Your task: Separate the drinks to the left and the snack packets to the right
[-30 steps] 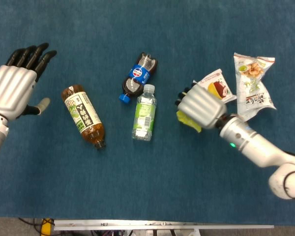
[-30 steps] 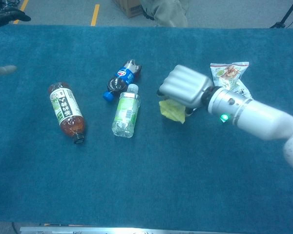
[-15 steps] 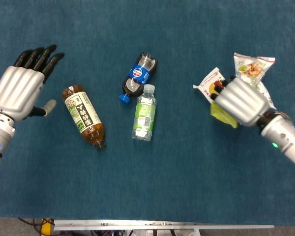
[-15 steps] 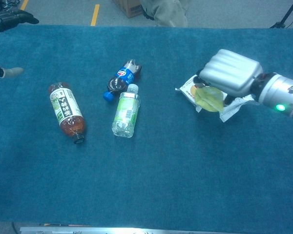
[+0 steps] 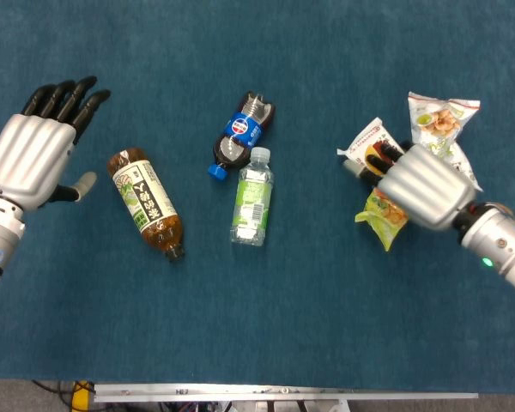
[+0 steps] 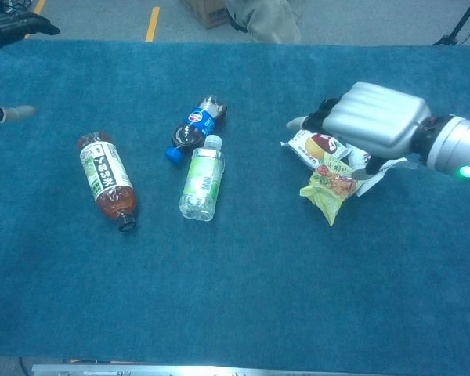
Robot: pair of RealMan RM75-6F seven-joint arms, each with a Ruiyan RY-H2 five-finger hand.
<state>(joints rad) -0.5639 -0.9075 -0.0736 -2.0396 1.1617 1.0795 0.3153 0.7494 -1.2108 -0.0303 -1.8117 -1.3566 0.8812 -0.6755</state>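
My right hand [image 5: 419,185] [image 6: 374,122] hovers palm down at the right with its fingers spread over a white-and-red snack packet [image 5: 368,140] [image 6: 312,146]. A yellow-green snack packet [image 5: 383,216] [image 6: 327,186] lies flat on the cloth just under the hand's near edge, and I cannot tell whether they touch. A white-and-green packet [image 5: 442,124] lies behind the hand. A brown tea bottle [image 5: 145,202] [image 6: 106,178], a Pepsi bottle [image 5: 243,133] [image 6: 194,128] and a clear green-label bottle [image 5: 253,196] [image 6: 201,180] lie towards the middle and left. My left hand [image 5: 34,157] is open, left of the tea bottle.
Blue cloth [image 5: 266,318] covers the whole table. A metal rail [image 5: 283,396] runs along the near edge. Beyond the far edge there is floor with a yellow line [image 6: 152,23] and a cardboard box [image 6: 207,11].
My right hand carried the yellow-green packet to the right beside the other packets, then spread its fingers; the packet now lies unfolded on the cloth. The left hand shifted slightly.
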